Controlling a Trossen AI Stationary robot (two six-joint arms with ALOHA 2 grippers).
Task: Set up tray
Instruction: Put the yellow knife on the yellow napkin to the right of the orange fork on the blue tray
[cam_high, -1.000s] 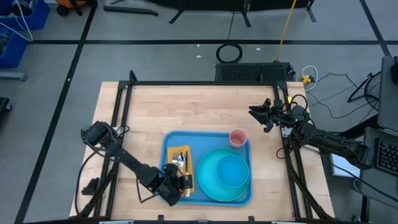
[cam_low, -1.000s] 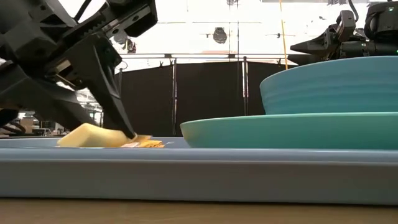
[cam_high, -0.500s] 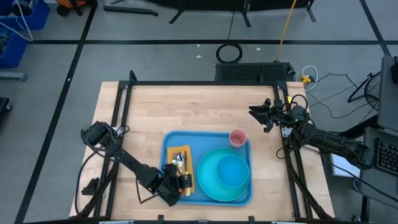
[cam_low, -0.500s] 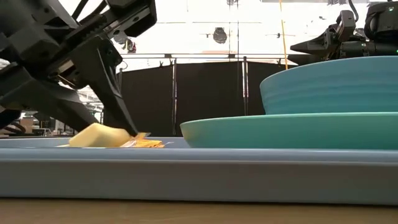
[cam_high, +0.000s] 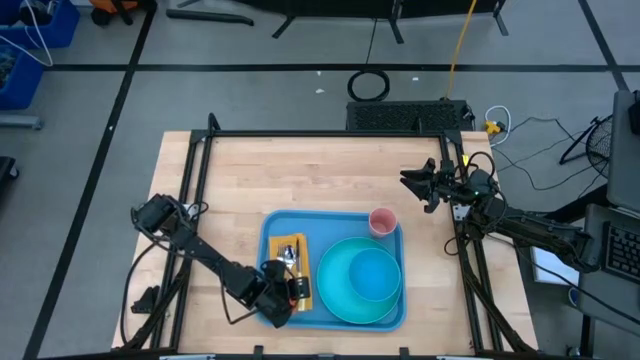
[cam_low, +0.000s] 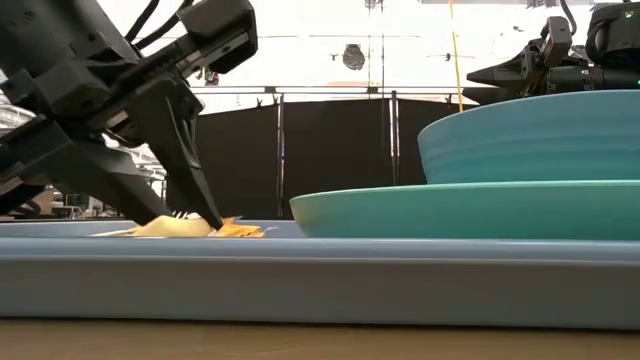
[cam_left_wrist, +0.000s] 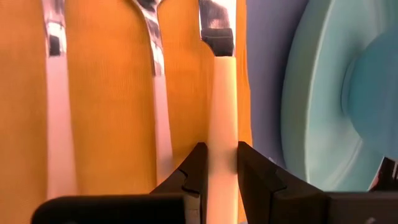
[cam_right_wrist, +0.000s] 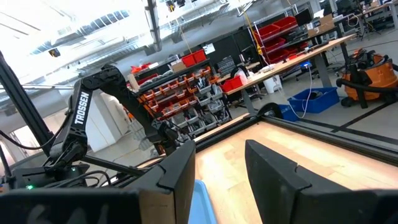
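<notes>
The blue tray (cam_high: 273, 228) lies in the middle of the table, its near rim (cam_low: 320, 280) filling the low view. On it sit a teal plate (cam_high: 338, 298) with a teal bowl (cam_high: 375, 275), a pink cup (cam_high: 382, 220) and an orange napkin (cam_left_wrist: 106, 93) with three cream-handled utensils. My left gripper (cam_high: 292, 284) is low over the napkin's near end, shut on the utensil nearest the plate (cam_left_wrist: 222, 93). My right gripper (cam_high: 408, 182) waits open above the table's right side, beyond the tray. My left gripper pinches the cream handle (cam_left_wrist: 222, 134) of the utensil nearest the plate between its two fingers (cam_left_wrist: 194, 171). They come slanting down from the table's near side, one on each side of the handle. The utensil lies flat along the napkin, its metal end (cam_left_wrist: 216, 25) pointing to the far edge.
Two more utensils (cam_left_wrist: 55, 124) (cam_left_wrist: 163, 124) lie side by side on the napkin, close beside the held one. The plate's rim (cam_left_wrist: 298, 124) is just beyond the napkin's edge. Black frame rails (cam_high: 320, 134) border the wooden tabletop; bare wood lies beyond the tray.
My left gripper has sunk toward the napkin and tipped lower. The cream handle, whose end stood raised above the napkin a second ago, now lies flat on it. The fingers stay shut on it.
</notes>
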